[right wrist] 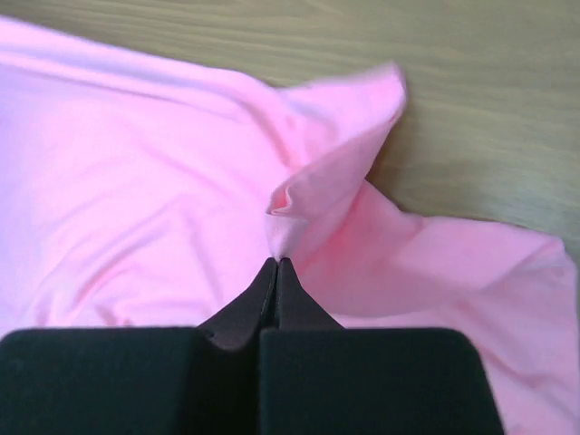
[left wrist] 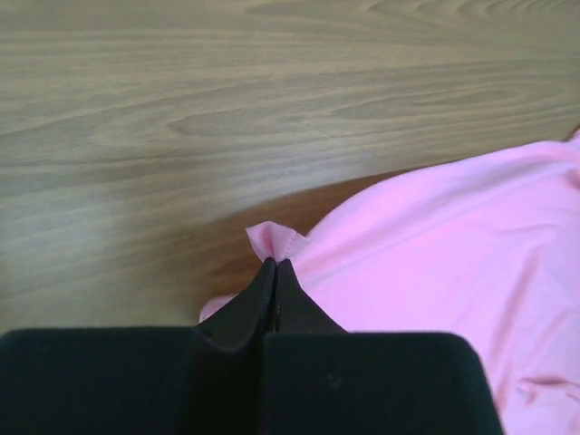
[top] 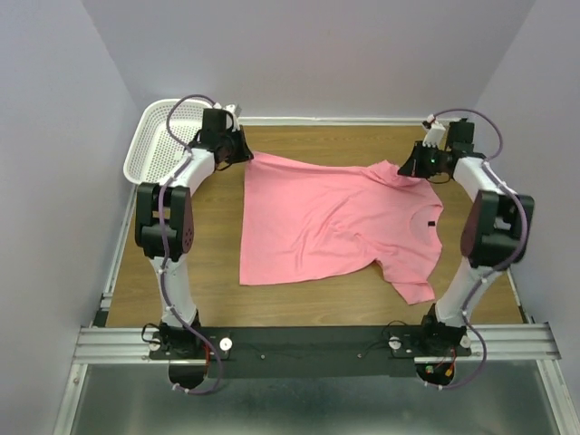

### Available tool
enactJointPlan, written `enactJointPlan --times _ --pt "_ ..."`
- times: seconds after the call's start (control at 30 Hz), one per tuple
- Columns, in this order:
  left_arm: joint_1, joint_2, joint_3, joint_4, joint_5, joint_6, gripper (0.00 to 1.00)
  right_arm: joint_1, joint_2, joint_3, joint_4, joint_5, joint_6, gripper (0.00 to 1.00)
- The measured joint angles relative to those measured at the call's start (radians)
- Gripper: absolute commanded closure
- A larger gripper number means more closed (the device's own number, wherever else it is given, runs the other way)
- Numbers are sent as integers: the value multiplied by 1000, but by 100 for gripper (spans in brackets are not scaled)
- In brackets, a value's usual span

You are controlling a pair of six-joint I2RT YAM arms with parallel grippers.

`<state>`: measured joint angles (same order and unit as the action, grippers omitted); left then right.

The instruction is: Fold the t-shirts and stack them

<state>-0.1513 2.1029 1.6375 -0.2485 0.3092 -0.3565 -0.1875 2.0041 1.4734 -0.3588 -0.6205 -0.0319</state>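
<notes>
The pink t-shirt [top: 335, 222] lies spread on the wooden table, neck to the right and one sleeve toward the near right. My left gripper [top: 246, 154] is shut on its far left corner, pinching a small tuft of cloth [left wrist: 274, 243] at the fingertips. My right gripper [top: 405, 169] is shut on a fold of cloth near the far right sleeve [right wrist: 299, 213]. The cloth by both grippers is raised a little off the table.
A white mesh basket [top: 163, 136] stands at the far left corner behind the left arm. Bare wood table [top: 208, 236] shows left of the shirt and along the far edge. Purple walls close in on three sides.
</notes>
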Motion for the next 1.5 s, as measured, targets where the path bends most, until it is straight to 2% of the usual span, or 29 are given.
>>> enactJointPlan --times 0.17,0.27,0.33,0.43,0.53,0.6,0.67,0.77,0.97,1.07,1.2,1.4,1.5 --pt "8 -270 -172 101 29 -6 100 71 -413 -207 42 31 -93 100" --pt "4 -470 -257 138 43 0 100 53 -653 -194 27 66 -130 99" --pt "0 -595 -284 158 43 2 100 42 -764 -60 -10 90 -146 99" --pt "-2 -833 -284 222 39 1 100 42 -803 205 -67 105 -147 99" --pt "-2 -1035 -243 283 23 -7 100 42 -760 640 -130 114 -124 99" --pt "-2 -1156 -175 340 5 -16 100 42 -740 856 -137 127 -106 99" --pt "-2 -1228 -116 375 -8 -30 100 42 -756 987 -142 148 -93 99" --pt "-2 -1321 -14 436 -29 -56 100 42 -818 1046 -137 186 -80 99" --pt "-2 -1374 59 487 -56 -84 100 42 -872 1082 -125 266 -74 99" --pt "-2 -1374 19 478 -69 -85 100 43 -872 1077 -118 315 -81 100" --pt "-2 -1374 -121 447 -110 -71 100 49 -873 1011 -103 345 -92 100" --pt "-2 -1370 -358 432 -186 -55 100 51 -898 704 -67 319 -108 100" --pt "-2 -1336 -505 445 -222 -64 100 51 -921 431 -37 275 -128 99"
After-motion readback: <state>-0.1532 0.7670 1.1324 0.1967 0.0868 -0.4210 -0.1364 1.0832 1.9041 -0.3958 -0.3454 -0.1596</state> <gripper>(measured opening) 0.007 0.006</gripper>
